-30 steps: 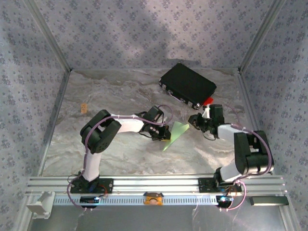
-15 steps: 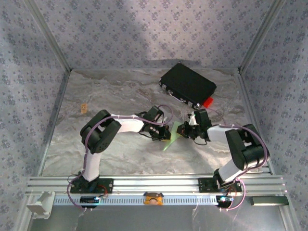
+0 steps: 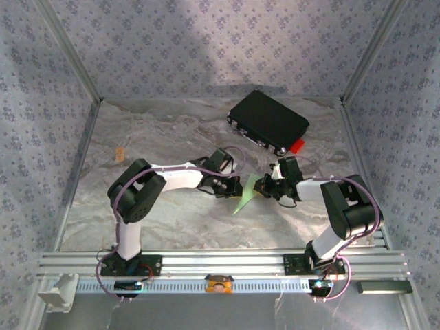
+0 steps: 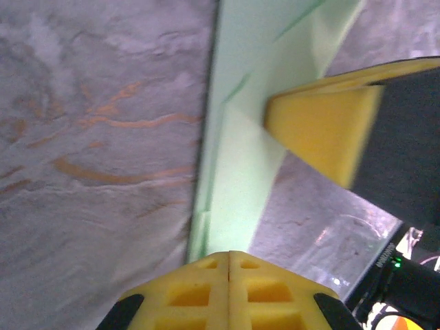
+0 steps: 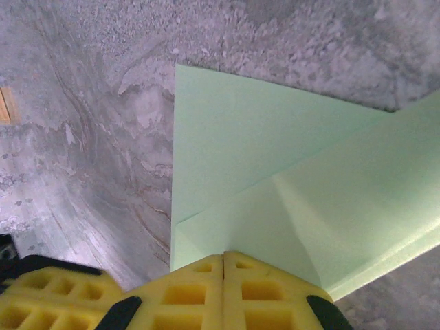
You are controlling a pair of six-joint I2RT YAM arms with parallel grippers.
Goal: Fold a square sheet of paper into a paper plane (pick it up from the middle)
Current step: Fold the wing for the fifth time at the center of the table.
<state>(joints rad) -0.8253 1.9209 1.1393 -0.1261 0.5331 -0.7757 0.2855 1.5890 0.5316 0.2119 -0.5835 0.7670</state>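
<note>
Two arms, two grippers, one green sheet, one black case, one red tab, one tan chip: that is the count from the top view. Left gripper and right gripper meet at frame centre, one on each side of the folded sheet of paper. The sheet slants from between them toward lower left, narrow end lowest. Black case lies angled at upper centre-right, near the back wall. Red tab touches its lower right corner. Tan chip sits alone at left, well apart from everything. Table is bare across the left half and along the near strip above the rail. Patterned walls close in left, right and back, and the right arm's elbow is near the right wall.

Left wrist view: one pair of yellow pads at the bottom edge, pressed together, jaws closed on nothing, tips at the sheet. It rises as a narrow pale green strip, layered, with diagonal creases. One more yellow finger enters from the right and touches the sheet, probably the right gripper's, though the blur leaves it unsure. Open table lies left of the strip.

Right wrist view: pads together at bottom centre, jaws shut, tips pressing on the sheet. Plain pale green, two overlapping layers, straight left edge, sharp upper left corner, one crease fanning from the pads. Bare table lies above and left.
</note>
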